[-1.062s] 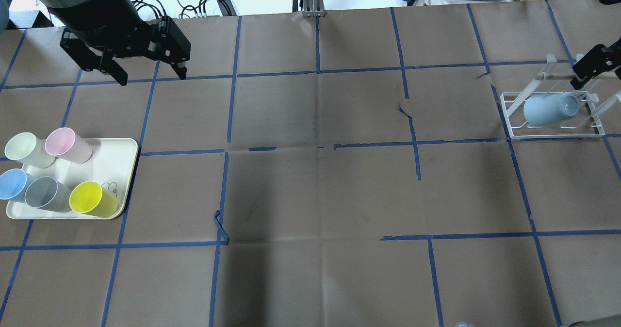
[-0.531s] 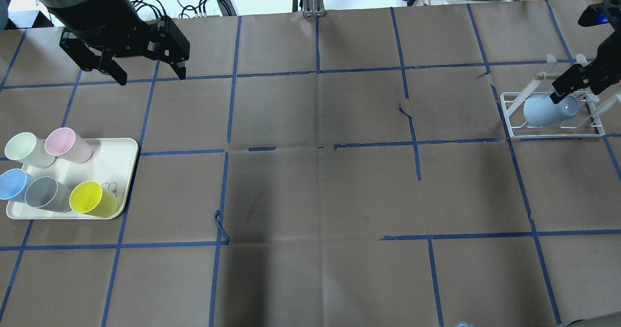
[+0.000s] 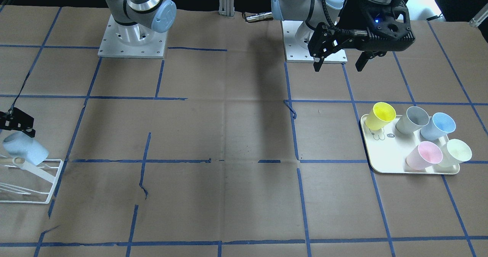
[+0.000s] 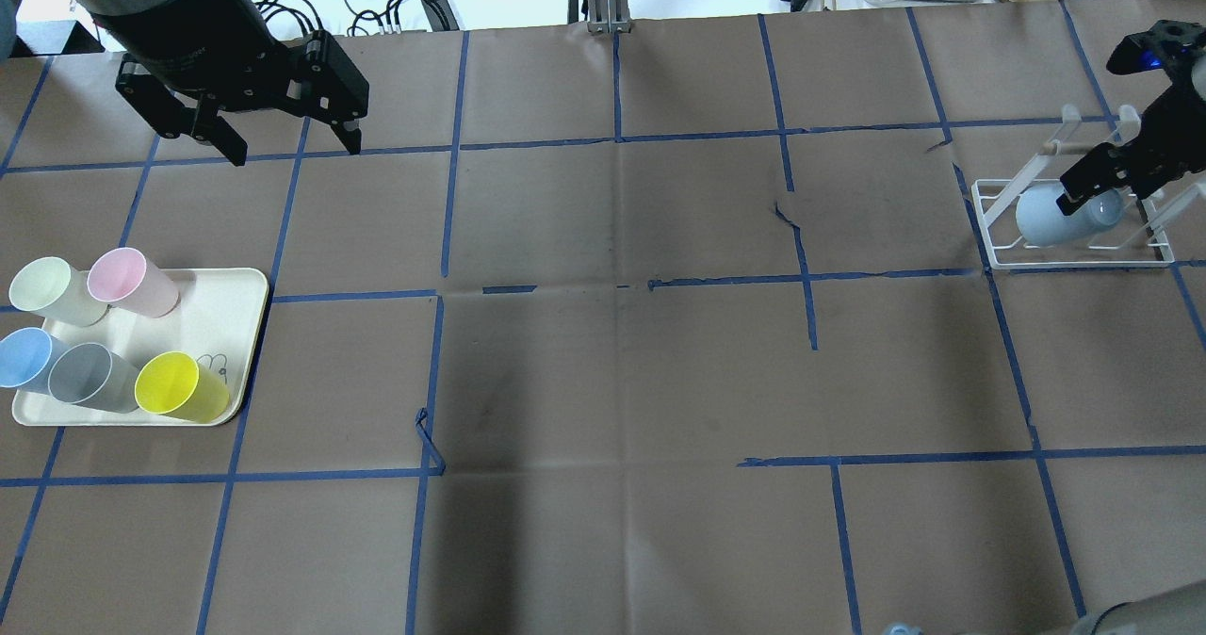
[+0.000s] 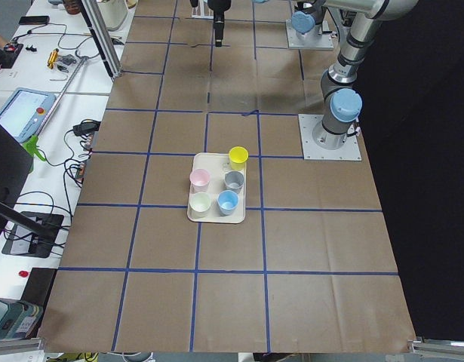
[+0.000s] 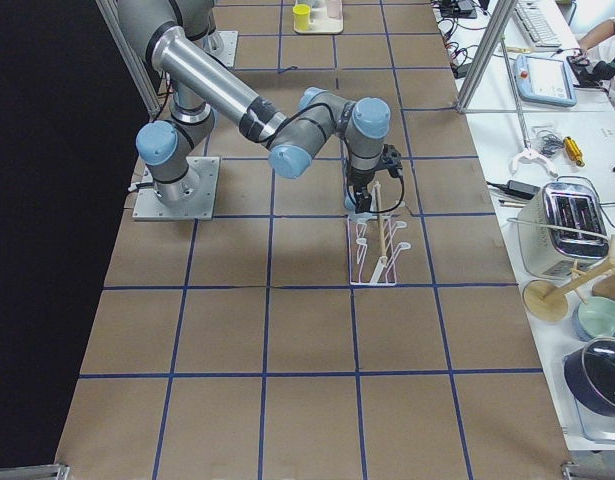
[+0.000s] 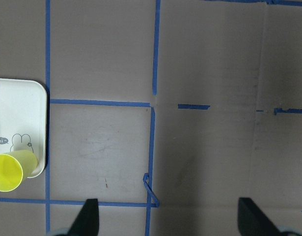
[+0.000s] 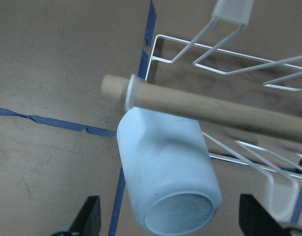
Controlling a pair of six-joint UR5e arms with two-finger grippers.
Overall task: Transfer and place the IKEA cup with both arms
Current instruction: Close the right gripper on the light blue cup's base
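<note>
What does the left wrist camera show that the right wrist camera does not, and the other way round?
Only the left wrist view: a corner of the white tray with the yellow cup on it. Only the right wrist view: the pale-blue IKEA cup lying on its side in the white wire rack, a wooden rod crossing its far end. Both: brown paper with blue tape lines, and an open claw, the left claw over bare paper, the right claw around the cup.

Tray holds yellow cup, pink cup, grey cup, blue cup, seemingly pale-green cup; left arm nearby.
</note>
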